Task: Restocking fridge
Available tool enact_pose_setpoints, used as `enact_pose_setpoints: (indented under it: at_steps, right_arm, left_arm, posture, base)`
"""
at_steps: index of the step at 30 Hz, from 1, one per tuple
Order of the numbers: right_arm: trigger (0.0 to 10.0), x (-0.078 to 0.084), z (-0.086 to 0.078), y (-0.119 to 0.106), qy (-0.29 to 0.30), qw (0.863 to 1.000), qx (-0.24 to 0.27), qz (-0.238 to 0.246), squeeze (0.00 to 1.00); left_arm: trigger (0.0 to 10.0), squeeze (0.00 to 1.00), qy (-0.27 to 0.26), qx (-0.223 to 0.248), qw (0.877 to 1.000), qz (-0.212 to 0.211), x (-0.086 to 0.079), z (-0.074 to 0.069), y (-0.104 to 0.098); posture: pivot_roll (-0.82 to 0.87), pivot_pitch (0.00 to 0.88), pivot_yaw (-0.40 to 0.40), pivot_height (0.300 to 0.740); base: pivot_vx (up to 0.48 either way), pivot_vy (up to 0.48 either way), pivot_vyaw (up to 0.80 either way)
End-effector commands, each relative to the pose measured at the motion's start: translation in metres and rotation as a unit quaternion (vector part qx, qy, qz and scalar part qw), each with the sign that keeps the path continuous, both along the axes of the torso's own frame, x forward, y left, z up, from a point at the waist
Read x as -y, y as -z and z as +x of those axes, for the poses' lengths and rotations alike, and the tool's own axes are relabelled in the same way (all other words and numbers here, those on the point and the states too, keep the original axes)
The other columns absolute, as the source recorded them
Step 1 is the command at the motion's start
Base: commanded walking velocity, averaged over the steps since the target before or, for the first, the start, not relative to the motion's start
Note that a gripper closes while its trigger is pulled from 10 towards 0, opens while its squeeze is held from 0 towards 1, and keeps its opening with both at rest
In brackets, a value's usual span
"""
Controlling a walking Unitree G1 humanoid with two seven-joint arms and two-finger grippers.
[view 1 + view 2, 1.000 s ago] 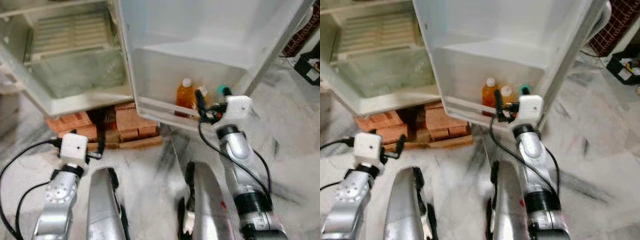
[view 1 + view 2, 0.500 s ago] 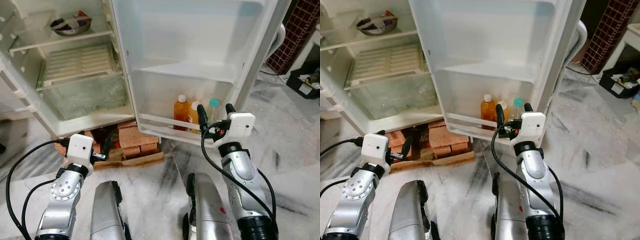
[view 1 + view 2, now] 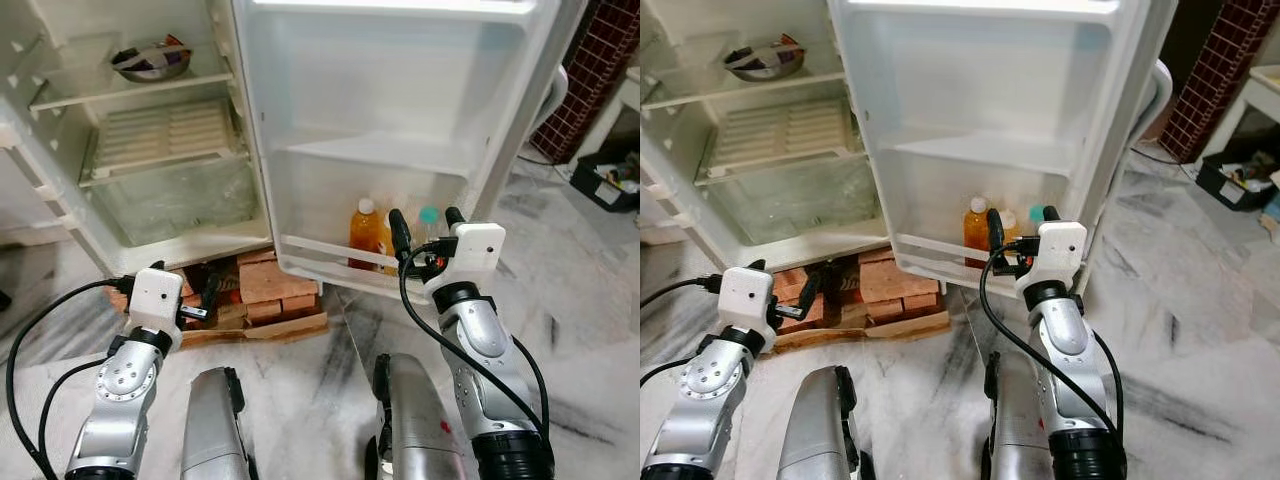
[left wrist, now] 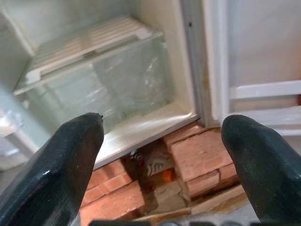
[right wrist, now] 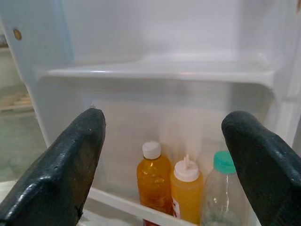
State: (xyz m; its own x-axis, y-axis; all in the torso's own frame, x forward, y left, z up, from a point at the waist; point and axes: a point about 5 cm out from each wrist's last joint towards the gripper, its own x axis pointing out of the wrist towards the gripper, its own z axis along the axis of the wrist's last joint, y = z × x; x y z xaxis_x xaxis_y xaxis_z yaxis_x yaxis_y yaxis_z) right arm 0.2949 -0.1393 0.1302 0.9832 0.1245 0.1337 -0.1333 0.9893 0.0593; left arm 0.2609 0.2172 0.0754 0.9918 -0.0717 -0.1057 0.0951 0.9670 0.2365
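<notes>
Grey-veined white marble floor (image 3: pixel 300 370) is running under the robot and up to an open white fridge (image 3: pixel 150 150), which is sitting on a stack of red bricks (image 3: pixel 265 285) over a wooden board.

Nearest: the left gripper (image 4: pixel 162 165) is hovering low over the floor in front of the bricks, fingers spread wide, nothing between them. It is pointing at the foot of the fridge body and the clear crisper drawer (image 4: pixel 108 80).

Right gripper (image 5: pixel 164 155) is hanging raised just in front of the lowest rack of the open white fridge door (image 3: pixel 400 100), fingers wide apart and empty, not touching the rack.

Lowest door rack (image 3: pixel 330 255) is holding three containers standing upright, side by side:
- amber-filled bottle with white cap (image 5: pixel 154 181), on the hinge side;
- shorter orange squeeze bottle with white nozzle cap (image 5: pixel 186 188), middle, just beside the first;
- clear bottle with teal cap (image 5: pixel 225 188), outermost.

Door shelf above (image 5: pixel 160 70) is showing bare white plastic.

Farther in: a white slatted tray (image 3: pixel 165 135) is lying over the crisper drawer. On the clear shelf above, a metal bowl (image 3: pixel 150 60) is sitting with some items inside; contents too small to tell.

Far right: dark brick-patterned wall (image 3: pixel 600 70) and a black crate (image 3: pixel 605 175) on the floor.
</notes>
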Motion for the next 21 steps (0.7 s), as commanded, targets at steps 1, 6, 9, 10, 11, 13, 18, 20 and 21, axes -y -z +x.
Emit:
enact_pose_setpoints:
  at_steps: [1, 6, 9, 10, 11, 13, 18, 20, 21]
  right_arm:
    - [10.0, -0.003, 0.004, -0.008, 0.002, 1.000, 0.007, -0.007, 0.00]
    - [10.0, 0.000, 0.003, -0.004, 0.017, 1.000, 0.000, -0.006, 0.00]
    - [10.0, -0.001, 0.002, -0.004, 0.016, 1.000, -0.002, -0.003, 0.00]
    - [10.0, -0.002, 0.002, -0.004, 0.013, 1.000, 0.000, -0.002, 0.00]
    - [10.0, -0.002, 0.002, -0.005, 0.011, 1.000, 0.001, -0.001, 0.00]
    - [10.0, -0.003, 0.003, -0.005, 0.008, 1.000, 0.003, 0.000, 0.00]
    - [10.0, -0.006, 0.006, -0.008, -0.003, 1.000, 0.009, -0.004, 0.00]
    - [10.0, -0.005, 0.007, -0.008, -0.002, 1.000, 0.008, -0.004, 0.00]
    - [10.0, -0.005, 0.007, -0.008, -0.002, 1.000, 0.008, -0.003, 0.00]
  left_arm:
    - [10.0, 0.00, -0.003, 0.005, 1.000, 0.001, -0.001, 0.005, -0.002]
    - [10.0, 0.00, 0.011, 0.007, 1.000, -0.004, 0.004, 0.009, -0.003]
    - [10.0, 0.00, 0.015, 0.009, 1.000, -0.001, 0.004, 0.012, -0.004]
    - [10.0, 0.00, 0.014, 0.010, 1.000, -0.001, 0.003, 0.013, -0.005]
    - [10.0, 0.00, 0.013, 0.011, 1.000, -0.001, 0.003, 0.014, -0.005]
    - [10.0, 0.00, 0.010, 0.014, 1.000, -0.001, 0.002, 0.015, -0.006]
    - [10.0, 0.00, 0.009, 0.016, 1.000, -0.001, 0.002, 0.016, -0.006]
    - [10.0, 0.00, 0.008, 0.017, 1.000, -0.001, 0.002, 0.016, -0.005]
    - [10.0, 0.00, 0.008, 0.017, 1.000, -0.002, 0.002, 0.016, -0.005]
  posture:
    - [-0.05, 0.015, 0.036, 0.529]
    - [-0.06, 0.000, 0.057, 0.529]
    - [-0.07, 0.000, 0.060, 0.529]
    - [-0.07, 0.000, 0.060, 0.529]
    - [-0.06, 0.000, 0.060, 0.529]
    - [-0.06, 0.000, 0.058, 0.529]
    - [-0.06, 0.000, 0.054, 0.533]
    - [-0.06, 0.000, 0.050, 0.546]
    - [-0.05, 0.000, 0.049, 0.551]
  base:
    - [0.000, 0.000, 0.00]
    - [0.000, 0.000, 0.00]
    - [0.000, 0.000, 0.00]
    - [0.000, 0.000, 0.00]
    - [0.000, 0.000, 0.00]
    - [0.000, 0.000, 0.00]
    - [0.000, 0.000, 0.00]
    - [0.000, 0.000, 0.00]
    - [0.000, 0.000, 0.00]
